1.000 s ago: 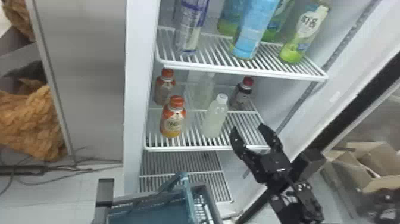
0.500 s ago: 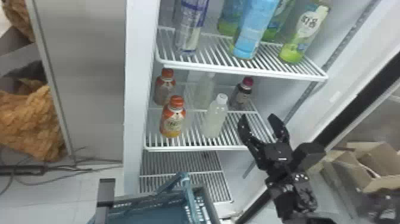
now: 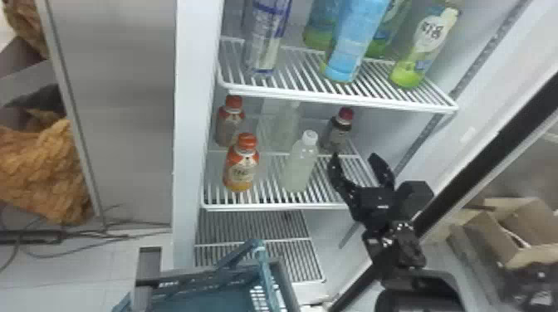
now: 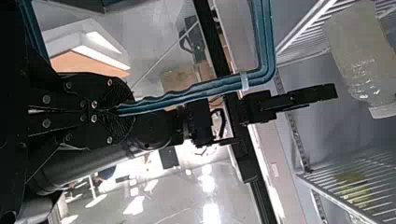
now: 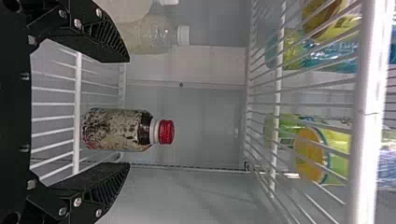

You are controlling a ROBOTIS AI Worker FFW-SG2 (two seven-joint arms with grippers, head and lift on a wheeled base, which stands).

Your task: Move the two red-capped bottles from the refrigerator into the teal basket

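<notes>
My right gripper stands open at the middle shelf, in front of a dark bottle with a red cap. In the right wrist view this bottle stands beyond the open right gripper, lined up with the gap. Two orange-labelled bottles with orange-red caps are at the shelf's left side, one in front, one behind. The teal basket hangs low before the refrigerator. My left gripper is shut on its teal handle.
On the middle shelf, a pale white-capped bottle stands left of my right gripper, another behind it. The upper shelf holds several tall bottles over that space. The open door is on the right.
My right gripper has moved deeper into the refrigerator, slightly rightward, towards the dark bottle, and has turned a little. The basket has shifted slightly.
</notes>
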